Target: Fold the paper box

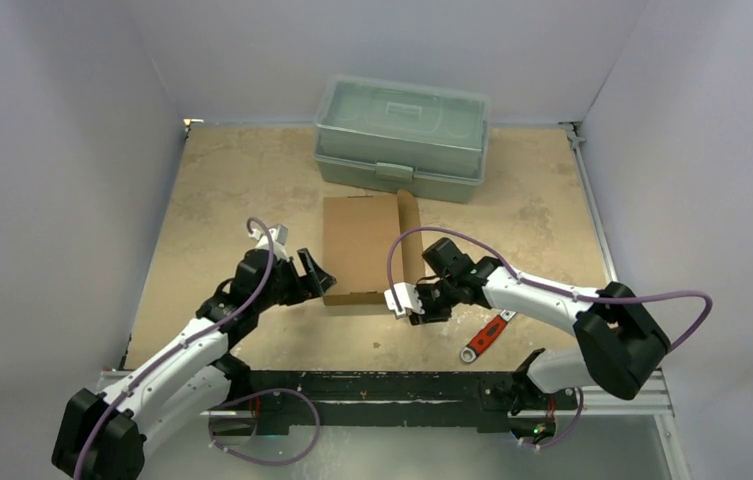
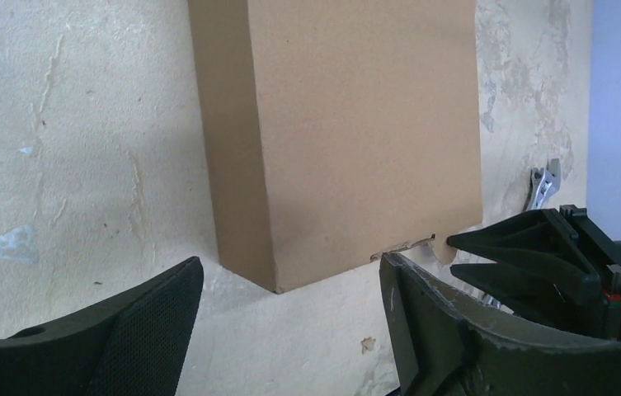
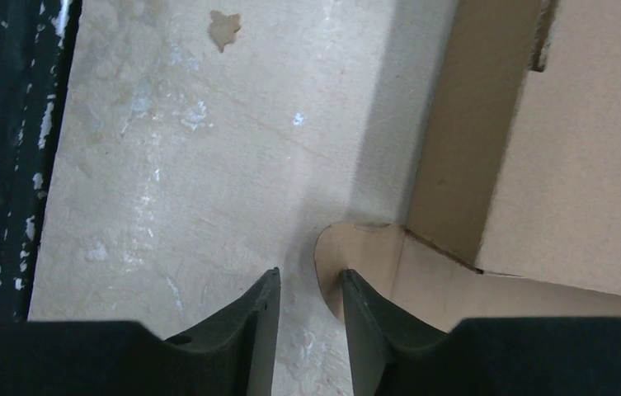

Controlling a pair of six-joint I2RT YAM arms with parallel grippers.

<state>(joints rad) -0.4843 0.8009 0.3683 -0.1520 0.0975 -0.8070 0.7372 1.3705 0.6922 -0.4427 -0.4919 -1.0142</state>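
Observation:
The paper box lies mid-table as a flat brown cardboard rectangle with a narrow flap raised along its right side. My left gripper is at the box's near-left corner. In the left wrist view its jaws stand wide open, with the box corner just ahead and nothing between them. My right gripper sits at the near-right corner. Its jaws have a narrow gap over bare table. A rounded cardboard tab lies against the right finger, not pinched.
A grey-green plastic toolbox stands right behind the box. A red-handled wrench lies near the right arm; its head shows in the left wrist view as the wrench. A black rail runs along the near edge. White walls enclose the table.

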